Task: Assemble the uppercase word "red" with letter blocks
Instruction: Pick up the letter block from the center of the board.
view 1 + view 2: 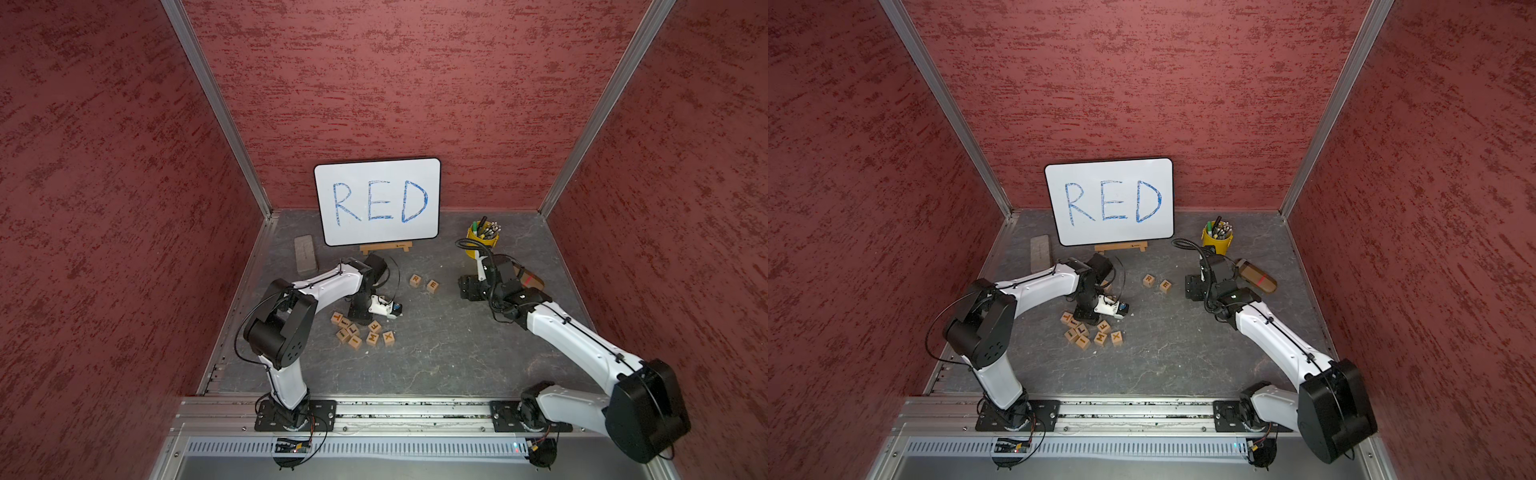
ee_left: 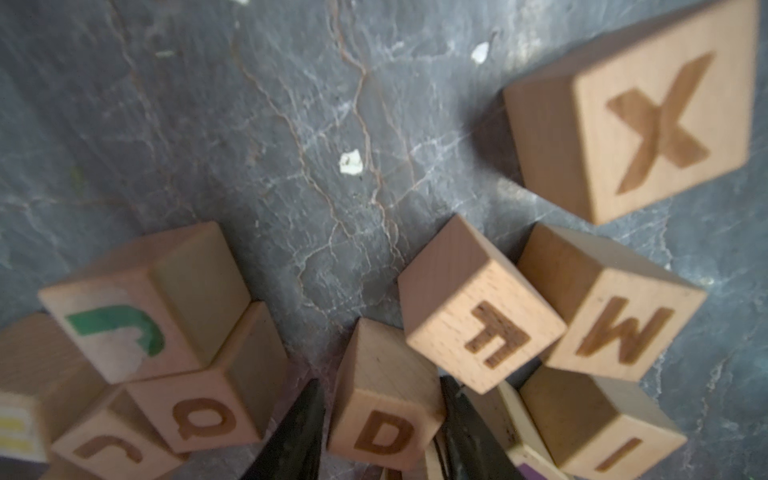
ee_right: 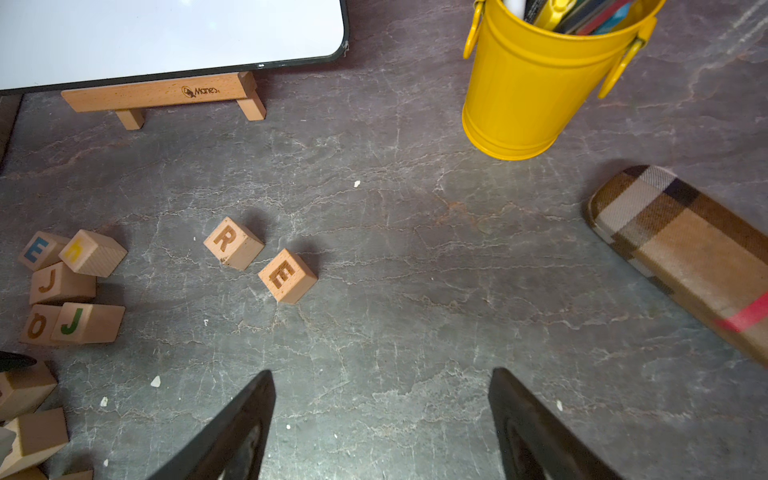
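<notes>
D block (image 2: 384, 436) sits inside lt pincer (image 2: 381, 382), grip unconfirmed; R block (image 3: 232, 243), E block (image 3: 286, 275) lie twd counter's (image 3: 415, 249) back edge; rt pincer (image 3: 382, 373) open, empty.

Mottled red walls (image 1: 415, 83) (aluminium-framed) enclose a grey marbled floor (image 1: 436, 365).

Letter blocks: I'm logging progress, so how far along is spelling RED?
Done: R block and E block sit side by side before the whiteboard. In hand: left gripper is closing on the D block amid the spare-letter pile. Left: carry D to E's free side. Right gripper is open, empty.
</notes>
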### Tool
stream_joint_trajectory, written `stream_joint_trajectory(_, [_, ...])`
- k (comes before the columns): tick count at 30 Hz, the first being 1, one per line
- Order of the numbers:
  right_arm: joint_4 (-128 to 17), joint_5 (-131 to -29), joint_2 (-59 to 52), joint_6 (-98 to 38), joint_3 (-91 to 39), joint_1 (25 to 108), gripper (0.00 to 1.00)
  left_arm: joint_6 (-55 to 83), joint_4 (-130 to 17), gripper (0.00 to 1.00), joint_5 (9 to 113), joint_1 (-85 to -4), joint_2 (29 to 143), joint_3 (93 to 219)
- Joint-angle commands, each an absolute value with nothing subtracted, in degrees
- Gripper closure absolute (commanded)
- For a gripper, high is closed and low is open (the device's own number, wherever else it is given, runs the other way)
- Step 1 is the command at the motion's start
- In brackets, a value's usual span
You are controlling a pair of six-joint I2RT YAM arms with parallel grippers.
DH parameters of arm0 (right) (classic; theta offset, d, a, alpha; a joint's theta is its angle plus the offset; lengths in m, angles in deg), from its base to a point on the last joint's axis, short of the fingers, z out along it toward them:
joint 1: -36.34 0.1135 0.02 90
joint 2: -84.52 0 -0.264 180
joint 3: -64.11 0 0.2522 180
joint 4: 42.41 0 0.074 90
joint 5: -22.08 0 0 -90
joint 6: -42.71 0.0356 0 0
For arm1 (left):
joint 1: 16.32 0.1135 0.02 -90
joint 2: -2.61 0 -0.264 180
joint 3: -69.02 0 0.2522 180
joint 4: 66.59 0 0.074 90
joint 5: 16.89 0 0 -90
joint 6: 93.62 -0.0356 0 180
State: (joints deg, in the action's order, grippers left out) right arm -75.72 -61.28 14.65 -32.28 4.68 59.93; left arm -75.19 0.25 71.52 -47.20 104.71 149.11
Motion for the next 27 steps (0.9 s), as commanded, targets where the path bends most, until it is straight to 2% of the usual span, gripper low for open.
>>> stream_joint_trajectory(1, [-74.97,-59.83,15.17,-31.49,5.16,60.13,0.17,-75.3,-0.25,0.62,70.59,-47.41,105.9,148.38])
stream_joint_trajectory(13, [-74.68,-59.49,16.22,-31.39,6.18,60.08,0.17,-67.58,3.47,0.74,69.78,-47.66,106.95,151.3])
stream_joint_trajectory(22, [-75.24,-53.62,18.47,-28.42,5.83,59.74,0.18,-56.13,12.7,0.74,67.15,-48.39,106.95,162.9])
stream_joint_trajectory(27, [-77.79,-50.03,19.31,-26.27,4.12,58.95,0.18,-50.07,14.82,0.75,67.62,-51.6,110.12,170.01])
